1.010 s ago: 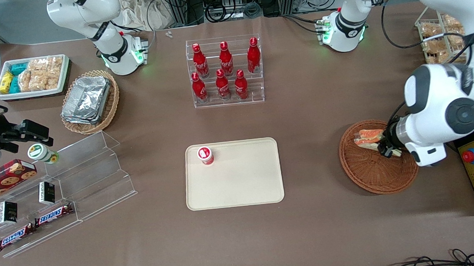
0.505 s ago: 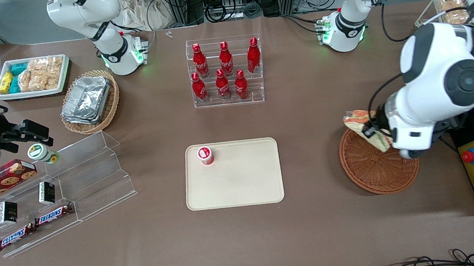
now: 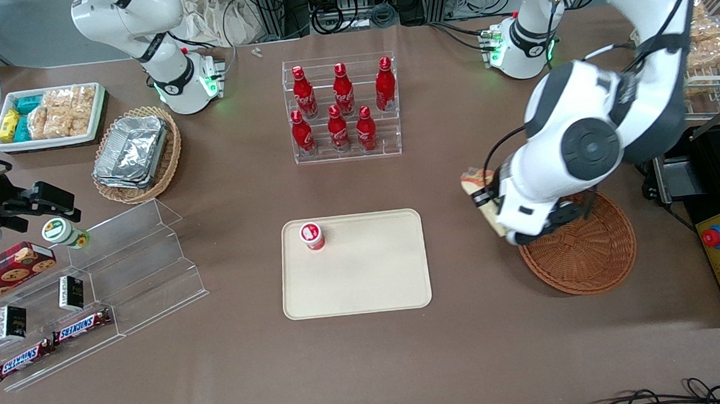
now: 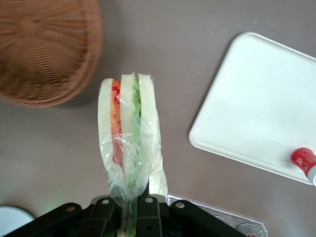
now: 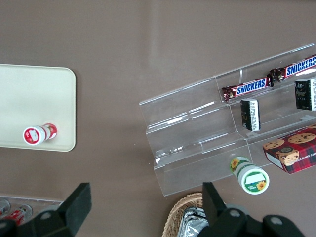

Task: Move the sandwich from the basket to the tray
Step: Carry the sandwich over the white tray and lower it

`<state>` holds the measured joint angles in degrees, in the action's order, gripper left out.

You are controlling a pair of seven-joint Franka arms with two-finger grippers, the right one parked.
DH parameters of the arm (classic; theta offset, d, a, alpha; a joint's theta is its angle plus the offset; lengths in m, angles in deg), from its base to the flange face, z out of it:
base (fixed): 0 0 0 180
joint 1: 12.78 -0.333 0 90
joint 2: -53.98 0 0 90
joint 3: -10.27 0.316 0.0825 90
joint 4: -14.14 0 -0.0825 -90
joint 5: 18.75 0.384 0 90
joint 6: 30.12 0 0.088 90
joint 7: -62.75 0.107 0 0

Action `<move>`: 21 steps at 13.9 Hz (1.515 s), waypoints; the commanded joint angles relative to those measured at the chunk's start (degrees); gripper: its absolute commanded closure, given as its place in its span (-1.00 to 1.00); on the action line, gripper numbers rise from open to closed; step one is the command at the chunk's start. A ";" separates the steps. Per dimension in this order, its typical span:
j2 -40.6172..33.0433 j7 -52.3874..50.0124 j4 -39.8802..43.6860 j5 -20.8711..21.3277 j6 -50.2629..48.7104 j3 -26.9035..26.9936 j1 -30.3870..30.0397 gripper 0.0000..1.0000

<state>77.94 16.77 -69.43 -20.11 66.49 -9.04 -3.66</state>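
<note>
As it hangs — sandwich [image 4: 129, 133] clamped in pincer [image 4: 132, 203], above table.

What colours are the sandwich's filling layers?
Orange-red and green, clearest in the left wrist view: sandwich in gripper.

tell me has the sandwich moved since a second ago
Yes. The sandwich, clamped in the gripper, was lying inside the basket a second ago; now it hangs above the table just past the basket's rim, nearer the tray.
</note>
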 commanded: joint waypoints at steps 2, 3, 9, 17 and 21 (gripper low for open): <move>5.47 0.02 1.57 5.74 9.36 0.32 8.35 1.00; 6.61 0.01 1.66 5.66 11.30 0.32 9.33 1.00; 14.44 10.81 1.57 11.64 25.01 0.32 12.59 1.00; 21.04 15.23 1.66 11.55 29.07 0.41 12.50 0.98; 19.29 12.60 1.66 10.94 28.55 0.41 12.15 -1.00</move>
<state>98.58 31.60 -68.36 -9.36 95.92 -8.83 8.42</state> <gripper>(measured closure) 0.678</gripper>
